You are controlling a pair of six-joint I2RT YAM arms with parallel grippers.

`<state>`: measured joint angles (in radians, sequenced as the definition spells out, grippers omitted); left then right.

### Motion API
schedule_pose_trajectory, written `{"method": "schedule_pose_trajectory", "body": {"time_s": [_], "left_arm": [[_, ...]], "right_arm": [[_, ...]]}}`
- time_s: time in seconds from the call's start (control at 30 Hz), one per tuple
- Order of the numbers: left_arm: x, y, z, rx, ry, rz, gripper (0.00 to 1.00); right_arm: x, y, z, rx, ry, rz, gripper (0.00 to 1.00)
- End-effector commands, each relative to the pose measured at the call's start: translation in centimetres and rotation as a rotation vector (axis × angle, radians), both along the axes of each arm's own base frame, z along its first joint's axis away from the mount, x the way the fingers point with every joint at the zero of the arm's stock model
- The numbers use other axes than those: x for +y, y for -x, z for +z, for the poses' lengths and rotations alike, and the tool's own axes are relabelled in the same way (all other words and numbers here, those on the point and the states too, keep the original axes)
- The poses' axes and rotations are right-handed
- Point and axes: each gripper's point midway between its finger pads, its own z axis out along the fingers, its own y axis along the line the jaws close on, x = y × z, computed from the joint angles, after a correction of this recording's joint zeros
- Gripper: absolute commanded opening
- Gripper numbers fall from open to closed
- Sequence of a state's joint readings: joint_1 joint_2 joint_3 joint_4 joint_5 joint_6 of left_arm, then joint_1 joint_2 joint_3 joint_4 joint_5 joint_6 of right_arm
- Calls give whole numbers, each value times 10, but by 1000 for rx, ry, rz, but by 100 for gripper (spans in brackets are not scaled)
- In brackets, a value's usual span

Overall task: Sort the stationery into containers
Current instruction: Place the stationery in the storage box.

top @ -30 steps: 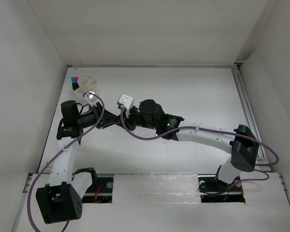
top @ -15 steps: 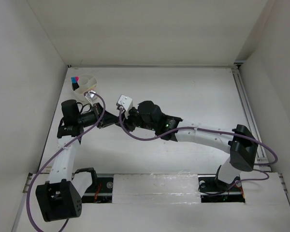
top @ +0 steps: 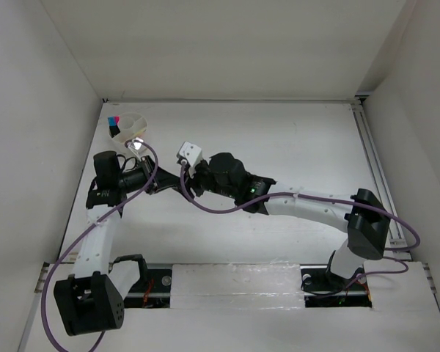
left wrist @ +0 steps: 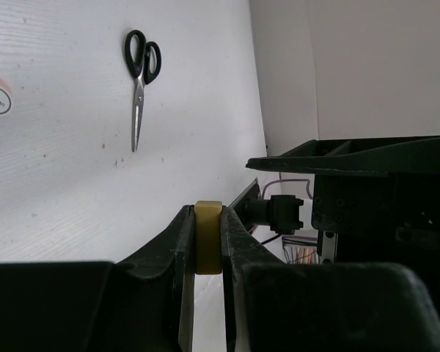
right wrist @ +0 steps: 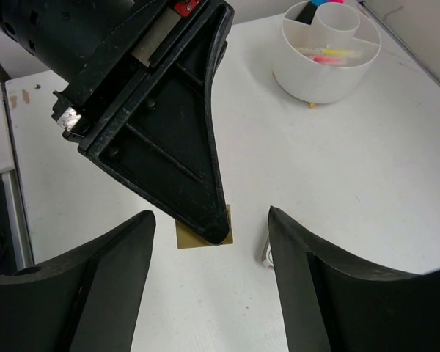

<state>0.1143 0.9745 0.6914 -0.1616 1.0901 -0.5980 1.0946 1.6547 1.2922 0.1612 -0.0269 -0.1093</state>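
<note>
Right fingers (right wrist: pixel 95 293) spread wider, left fingers (left wrist: pixel 180 249) closed onto tan eraser (left wrist: pixel 208 238), its long side along them.

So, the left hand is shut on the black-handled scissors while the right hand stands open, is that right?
Not quite: the left wrist view shows the left hand shut on a tan block eraser, not the scissors; the right hand stands open.
</note>
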Motion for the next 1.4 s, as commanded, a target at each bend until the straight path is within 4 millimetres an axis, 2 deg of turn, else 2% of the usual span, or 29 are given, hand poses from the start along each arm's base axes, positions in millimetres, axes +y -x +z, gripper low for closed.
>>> {"method": "schedule_pose_trajectory", "body": {"time_s": [0.0, 0.03, 0.13, 0.17, 0.23, 0.27, 0.37, 0.4, 0.5, 0.53, 0.6, 0.63, 0.67, 0.7, 0.73, 0.77, 0.8, 0.83, 0.87, 0.93, 0.97, 1.0, 1.03, 1.07, 1.1, 1.17, 1.23, 1.37], "left_arm": [[3, -6, 10, -58, -26, 11, 0], [3, -6, 10, -51, -21, 14, 0], [3, -7, 11, -60, -22, 14, 0], [6, -11, 9, -58, -38, 38, 0], [10, -16, 6, -44, -63, 79, 0], [14, -22, 8, -53, -83, 110, 0], [33, -41, 3, -42, -175, 244, 0], [47, -55, 6, -46, -230, 333, 0], [69, -75, 13, -25, -300, 464, 0], [84, -91, 25, -36, -340, 554, 0], [98, -107, 40, -32, -335, 654, 0], [111, -119, 58, -57, -345, 735, 0], [116, -133, 54, -22, -349, 763, 0], [123, -143, 57, -14, -351, 798, 0], [129, -158, 78, -29, -322, 849, 0], [138, -176, 64, 17, -346, 887, 0], [143, -191, 83, 1, -313, 929, 0], [147, -196, 66, 48, -338, 939, 0], [150, -216, 69, 57, -330, 972, 0], [156, -235, 67, 73, -348, 1015, 0], [157, -249, 100, 22, -323, 1046, 0], [159, -271, 79, 74, -371, 1078, 0], [160, -273, 70, 131, -410, 1092, 0], [165, -282, 69, 148, -421, 1119, 0], [171, -300, 71, 151, -421, 1149, 0], [179, -305, 64, 208, -434, 1204, 0], [184, -317, 64, 210, -425, 1244, 0], [194, -324, 40, 297, -428, 1291, 0]], "right_arm": [[1, -2, 36, -62, -96, -13, 69], [0, -3, 32, -59, -87, -22, 69], [-2, -2, 36, -63, -96, -22, 70], [-3, -2, 31, -59, -86, -22, 71], [-5, -2, 37, -65, -96, -31, 71], [-10, 0, 43, -70, -106, -31, 73], [-22, 1, 39, -62, -101, -61, 74], [-29, 3, 48, -64, -123, -74, 74], [-51, 4, 54, -49, -149, -135, 79], [-56, 5, 52, -35, -151, -152, 86], [-72, 4, 51, -12, -163, -211, 87], [-74, 8, 51, 11, -178, -221, 87], [-81, 4, 49, 20, -180, -262, 87], [-82, 8, 49, 34, -190, -272, 87], [-86, 9, 46, 63, -200, -294, 87], [-88, 12, 46, 78, -200, -303, 88], [-91, 15, 43, 102, -207, -326, 88], [-92, 14, 43, 100, -208, -335, 88], [-92, 20, 38, 122, -203, -327, 88], [-93, 25, 34, 134, -204, -328, 88], [-92, 29, 28, 138, -190, -320, 88], [-91, 29, 28, 148, -197, -322, 88], [-93, 33, 26, 147, -195, -322, 88], [-92, 33, 26, 157, -202, -323, 88], [-93, 34, 24, 170, -198, -326, 88], [-89, 43, 19, 181, -192, -306, 88], [-86, 48, 15, 195, -187, -291, 88], [-80, 51, 2, 219, -166, -289, 88]]}}
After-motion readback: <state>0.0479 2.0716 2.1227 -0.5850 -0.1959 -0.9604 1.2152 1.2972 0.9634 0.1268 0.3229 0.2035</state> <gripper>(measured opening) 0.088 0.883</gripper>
